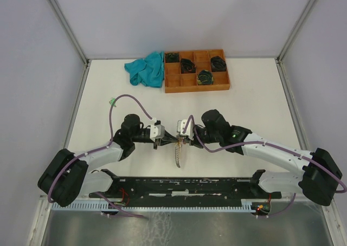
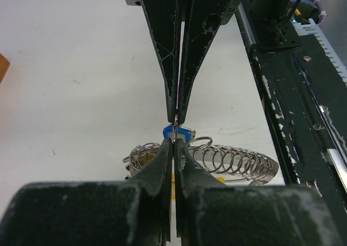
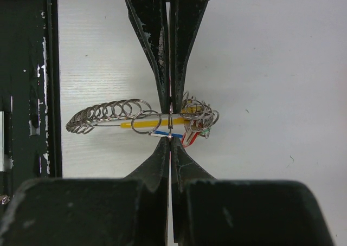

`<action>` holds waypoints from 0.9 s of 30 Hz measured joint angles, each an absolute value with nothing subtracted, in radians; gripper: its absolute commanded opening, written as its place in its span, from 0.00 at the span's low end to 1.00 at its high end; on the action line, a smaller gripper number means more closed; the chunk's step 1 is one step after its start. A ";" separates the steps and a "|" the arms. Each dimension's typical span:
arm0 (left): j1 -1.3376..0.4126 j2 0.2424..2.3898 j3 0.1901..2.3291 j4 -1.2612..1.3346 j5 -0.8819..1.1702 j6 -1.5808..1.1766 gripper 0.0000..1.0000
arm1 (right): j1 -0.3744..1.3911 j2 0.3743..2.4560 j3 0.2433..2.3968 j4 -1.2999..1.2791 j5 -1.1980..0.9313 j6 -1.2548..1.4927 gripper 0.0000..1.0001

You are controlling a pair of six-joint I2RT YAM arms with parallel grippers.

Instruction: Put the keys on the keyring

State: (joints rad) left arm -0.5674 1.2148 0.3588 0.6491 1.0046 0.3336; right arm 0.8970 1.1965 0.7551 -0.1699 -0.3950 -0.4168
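Both grippers meet tip to tip over the middle of the table. My left gripper is shut, and my right gripper is shut opposite it. Each nips the edge of one thin small ring that stands edge-on between the tips. Right by it lies a key with a blue tag. The keyring, a silvery loop with a yellow segment, hangs just under the tips. A row of small rings is strung along it. Red and green tags bunch at its other end.
An orange-brown tray with black coiled bundles stands at the back, with a teal cloth beside it on the left. A small green piece lies at the left. The black base rail runs along the near edge.
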 measured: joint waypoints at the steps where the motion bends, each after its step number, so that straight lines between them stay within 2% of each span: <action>1: -0.569 1.216 0.361 0.648 1.005 0.334 0.03 | 0.897 1.196 0.755 -0.170 -0.399 -0.417 0.01; 16: -0.582 1.215 0.368 0.644 0.995 0.333 0.03 | 0.901 1.193 0.761 -0.167 -0.405 -0.405 0.01; 27: -0.587 1.215 0.419 0.549 0.955 0.296 0.03 | 0.908 1.190 0.764 -0.171 -0.366 -0.433 0.01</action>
State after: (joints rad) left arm -0.5869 1.2148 0.4187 0.5488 0.9546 0.2958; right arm 0.9081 1.1900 0.7639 -0.1711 -0.3660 -0.4328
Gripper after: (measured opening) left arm 0.043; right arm 0.015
